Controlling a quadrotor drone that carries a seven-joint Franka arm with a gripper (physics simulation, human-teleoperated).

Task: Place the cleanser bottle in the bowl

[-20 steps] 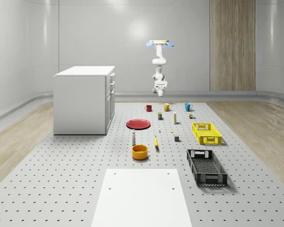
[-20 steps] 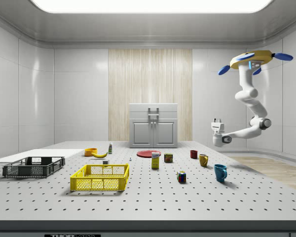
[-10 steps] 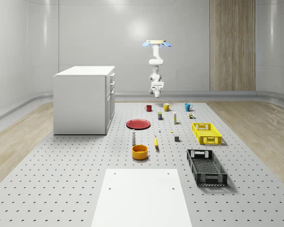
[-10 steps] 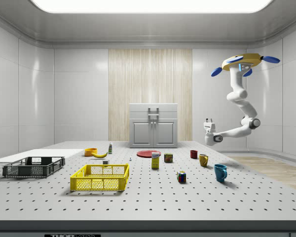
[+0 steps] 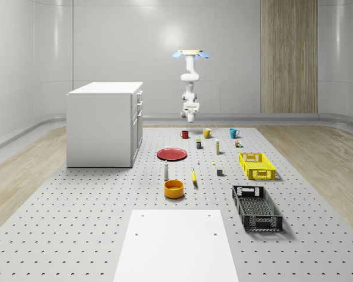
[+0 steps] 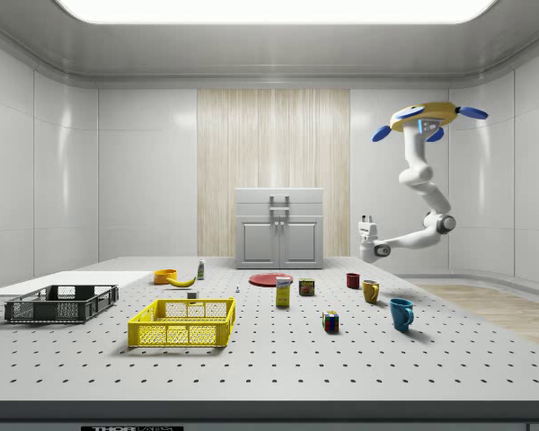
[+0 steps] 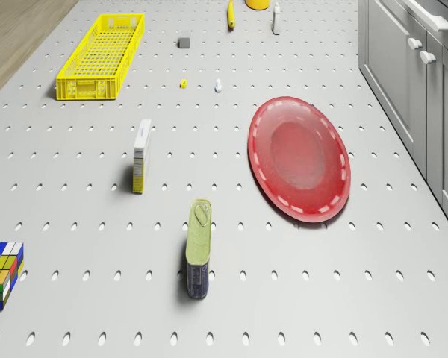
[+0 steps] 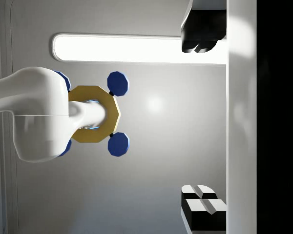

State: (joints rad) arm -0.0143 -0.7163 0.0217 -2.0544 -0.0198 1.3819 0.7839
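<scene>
Where the perforated table [image 5: 76,235] runs to its far end, to the whole-scene view's right of the grey cabinet [image 5: 103,126]: hovering high there as the drone [image 5: 189,54], well above the red plate [image 5: 172,154]. Carries the arm [image 6: 418,184] bent beneath the body. Points the gripper [image 6: 366,224] upward, toward the rotors. Fingers [image 8: 202,34] spread wide apart, gripping nothing. Far below, nearer the table's front: orange bowl [image 5: 173,188] sitting open. Just behind it, standing upright on the table and not touching it, the cleanser bottle [image 5: 166,170].
</scene>
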